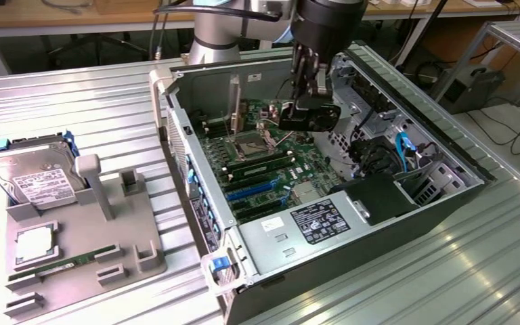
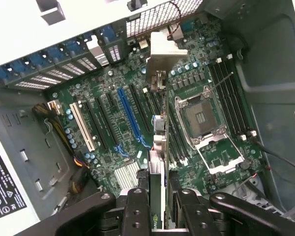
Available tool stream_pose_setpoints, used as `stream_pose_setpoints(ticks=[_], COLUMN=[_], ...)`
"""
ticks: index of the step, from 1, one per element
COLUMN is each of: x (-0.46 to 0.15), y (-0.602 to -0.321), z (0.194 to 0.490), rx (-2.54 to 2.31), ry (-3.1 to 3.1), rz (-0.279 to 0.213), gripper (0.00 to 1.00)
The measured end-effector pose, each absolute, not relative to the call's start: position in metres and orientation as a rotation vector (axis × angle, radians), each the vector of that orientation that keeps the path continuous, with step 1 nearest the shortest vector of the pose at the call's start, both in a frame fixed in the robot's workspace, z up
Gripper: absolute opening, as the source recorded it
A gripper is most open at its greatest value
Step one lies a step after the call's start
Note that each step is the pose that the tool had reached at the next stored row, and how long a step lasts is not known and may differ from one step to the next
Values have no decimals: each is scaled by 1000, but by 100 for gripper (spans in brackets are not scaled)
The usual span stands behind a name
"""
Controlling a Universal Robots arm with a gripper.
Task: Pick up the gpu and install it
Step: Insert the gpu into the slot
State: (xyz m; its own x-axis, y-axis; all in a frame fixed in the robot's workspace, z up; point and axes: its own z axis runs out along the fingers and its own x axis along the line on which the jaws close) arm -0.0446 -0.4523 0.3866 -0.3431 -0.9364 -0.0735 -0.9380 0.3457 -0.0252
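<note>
A ribbed metal tabletop (image 1: pixel 79 101) spreads under even light, with wooden benches (image 1: pixel 61 17) along the back, dark cables (image 1: pixel 513 135) trailing on the floor and a metal rack (image 1: pixel 513 40) at the exterior view's right.

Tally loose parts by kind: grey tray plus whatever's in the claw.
hard drive: 1
silver square chip: 1
green memory stick: 1
gpu: 1
Total: 4
</note>
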Motion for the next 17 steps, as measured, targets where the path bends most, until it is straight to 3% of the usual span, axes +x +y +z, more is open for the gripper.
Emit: stream_pose_setpoints(ticks=[10,17], x=[-45,-45], y=[-452,-455], z=[377,369], rx=[-1917,-2077], ry=[2407,2323], rz=[37,78], gripper=[26,26])
